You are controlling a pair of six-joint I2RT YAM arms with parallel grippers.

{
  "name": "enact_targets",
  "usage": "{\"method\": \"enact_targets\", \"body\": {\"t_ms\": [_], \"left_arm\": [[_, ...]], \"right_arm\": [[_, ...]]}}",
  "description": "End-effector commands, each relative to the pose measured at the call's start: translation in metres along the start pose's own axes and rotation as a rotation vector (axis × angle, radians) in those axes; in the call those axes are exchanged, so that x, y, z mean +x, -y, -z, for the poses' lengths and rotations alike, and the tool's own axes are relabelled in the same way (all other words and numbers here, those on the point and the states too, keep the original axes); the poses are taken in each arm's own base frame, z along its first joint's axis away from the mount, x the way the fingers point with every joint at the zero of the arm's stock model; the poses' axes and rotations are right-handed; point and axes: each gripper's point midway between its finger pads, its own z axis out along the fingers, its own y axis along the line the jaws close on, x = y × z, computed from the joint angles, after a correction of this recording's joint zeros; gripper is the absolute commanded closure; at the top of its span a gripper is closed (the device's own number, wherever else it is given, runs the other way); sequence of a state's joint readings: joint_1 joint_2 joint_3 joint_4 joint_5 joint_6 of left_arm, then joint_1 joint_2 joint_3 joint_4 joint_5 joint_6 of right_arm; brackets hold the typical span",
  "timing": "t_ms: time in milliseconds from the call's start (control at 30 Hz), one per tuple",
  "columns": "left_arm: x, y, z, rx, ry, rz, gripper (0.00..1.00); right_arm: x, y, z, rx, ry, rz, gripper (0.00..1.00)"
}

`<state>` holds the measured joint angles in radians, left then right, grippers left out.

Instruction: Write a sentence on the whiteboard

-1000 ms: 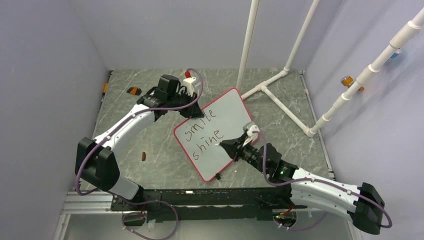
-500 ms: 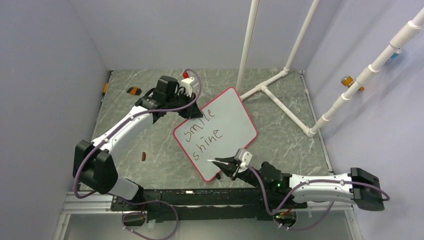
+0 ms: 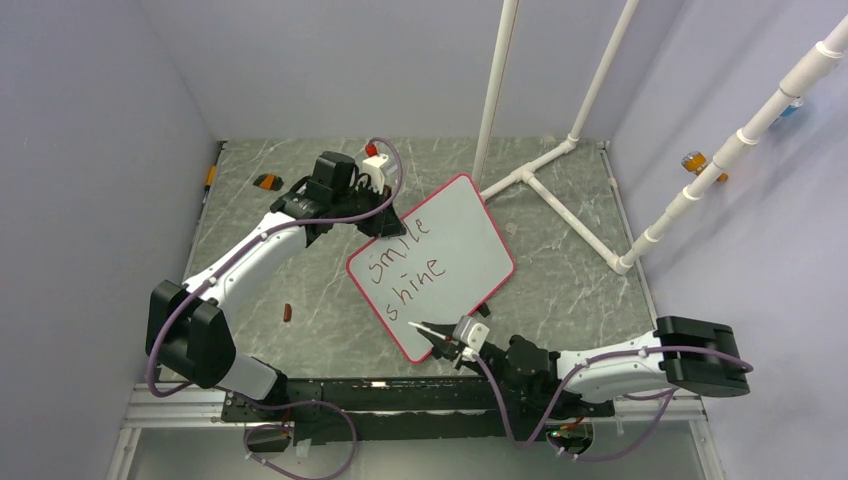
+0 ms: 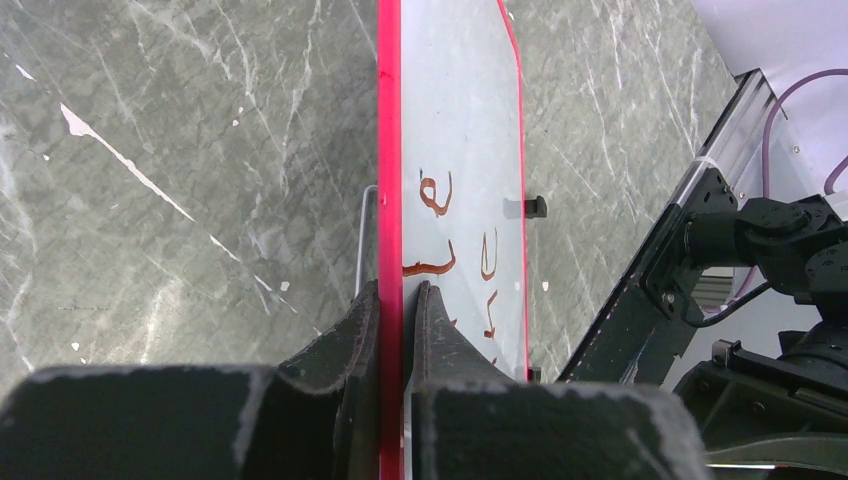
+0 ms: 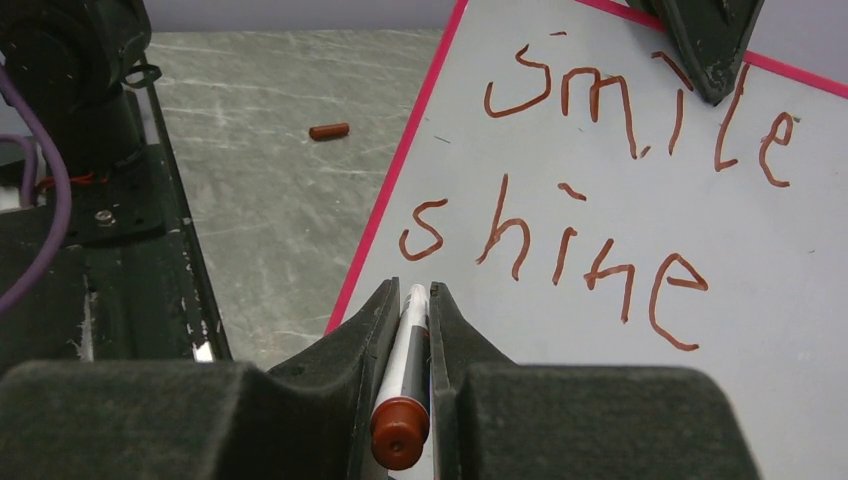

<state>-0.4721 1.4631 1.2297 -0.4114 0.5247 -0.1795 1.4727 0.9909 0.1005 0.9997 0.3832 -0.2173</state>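
the whiteboard (image 3: 468, 225) is sitting on the grey marbled table (image 3: 300, 290), turned corner-on like a diamond. whether it is lying flat or tipped up i cannot tell. the sentence (image 3: 405, 262) is showing on the whiteboard's left half in reddish-brown marker as two stacked lines, "smile" above "shine".

the left gripper (image 4: 392, 300) is clamping the whiteboard's far rim beside "smile", with one finger pressing on each face of the board at the red edge. the right gripper (image 5: 410, 295) is hovering at the whiteboard's near corner. its fingers are pinching a marker (image 5: 405, 370) lengthwise between them, and the marker's white tip is pointing at the board just below the "s" of "shine". whether the tip is touching the surface i cannot tell.

a small reddish-brown cylinder (image 3: 288, 313) is lying on the table to the left of the whiteboard, well apart from it. a white pipe frame (image 3: 545, 165) is standing just off the whiteboard's far right corner.
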Motion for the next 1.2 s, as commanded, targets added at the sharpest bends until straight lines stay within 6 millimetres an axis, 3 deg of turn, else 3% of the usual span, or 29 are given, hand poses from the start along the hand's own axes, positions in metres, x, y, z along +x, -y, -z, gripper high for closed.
{"method": "enact_targets", "body": {"t_ms": [0,1167], "left_arm": [[-0.026,-0.033,0.009,-0.165,0.101,-0.111,1.0],[-0.027,-0.03,0.009,-0.145,0.101,-0.109,1.0]], "right_arm": [[-0.024,0.006,-0.004,0.041,0.11,0.013,1.0],[0.038,-0.011,-0.002,0.005,-0.113,-0.008,1.0]]}}
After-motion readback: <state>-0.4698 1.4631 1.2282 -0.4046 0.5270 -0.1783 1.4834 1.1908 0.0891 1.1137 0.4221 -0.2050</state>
